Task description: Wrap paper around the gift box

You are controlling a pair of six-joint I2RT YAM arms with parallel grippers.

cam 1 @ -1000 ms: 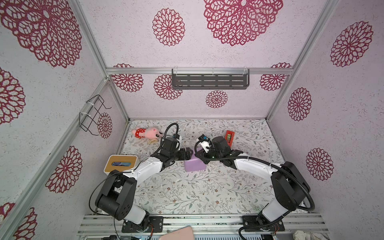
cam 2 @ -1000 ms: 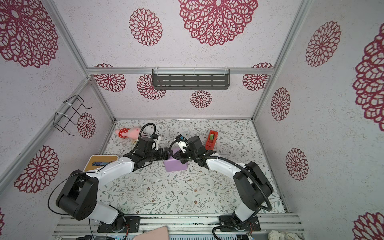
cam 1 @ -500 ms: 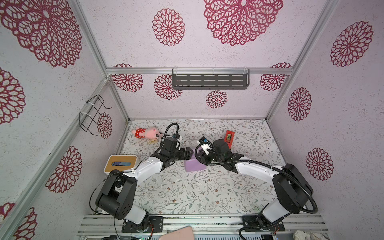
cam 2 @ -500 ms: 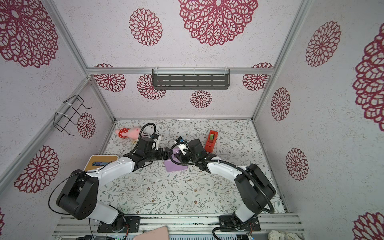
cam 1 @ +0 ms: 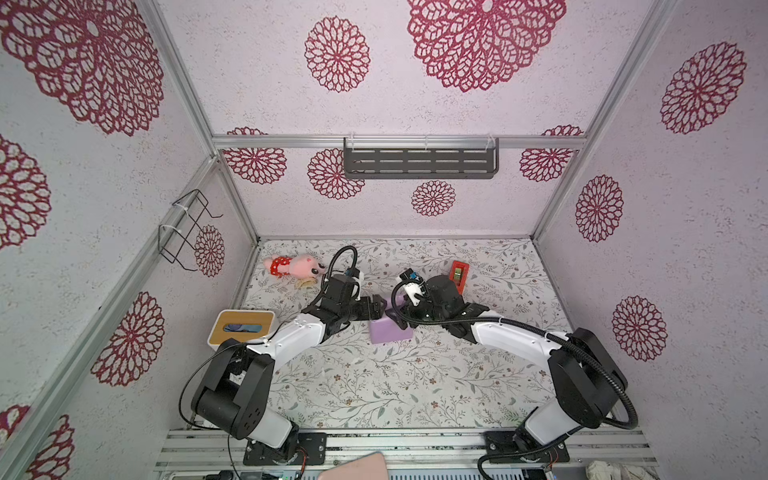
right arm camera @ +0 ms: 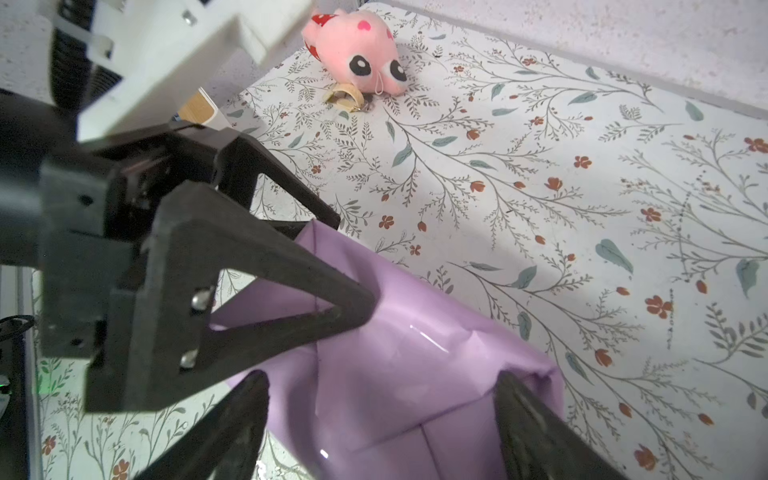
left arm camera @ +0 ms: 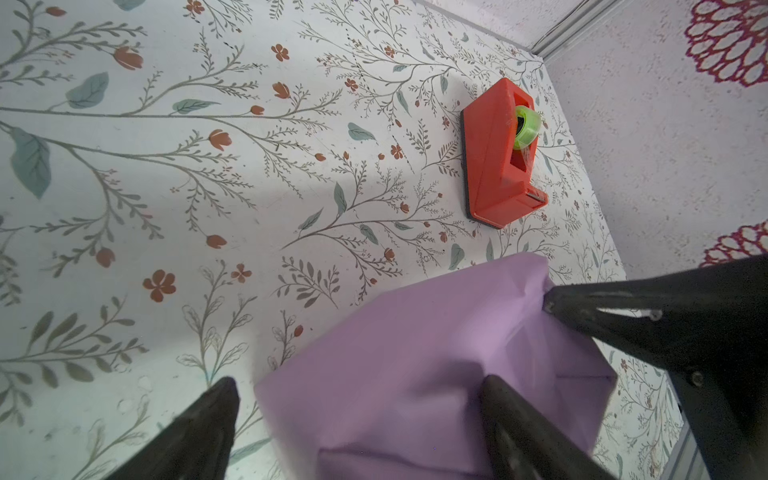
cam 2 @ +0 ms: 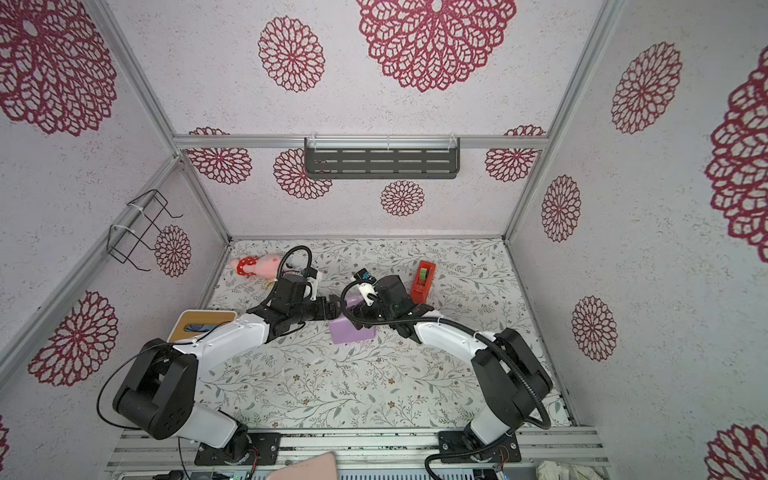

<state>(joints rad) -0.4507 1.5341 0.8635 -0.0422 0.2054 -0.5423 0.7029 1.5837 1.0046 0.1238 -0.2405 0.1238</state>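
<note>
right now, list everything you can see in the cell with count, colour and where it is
paper: 1, lilac, mid-table, folded around a box shape; the gift box itself is hidden
tape dispenser: 1, red with green roll, back of table, right of middle
plush toy: 1, pink and red, back left of table
tan ring: 1, small, beside the plush toy
tissue box: 1, white with wooden top, left edge of table
wall shelf: 1, dark grey, back wall
wire rack: 1, black, left wall
table: 1, floral cover
left gripper: 1, black, open, at the paper
right gripper: 1, black, open, over the paper
</note>
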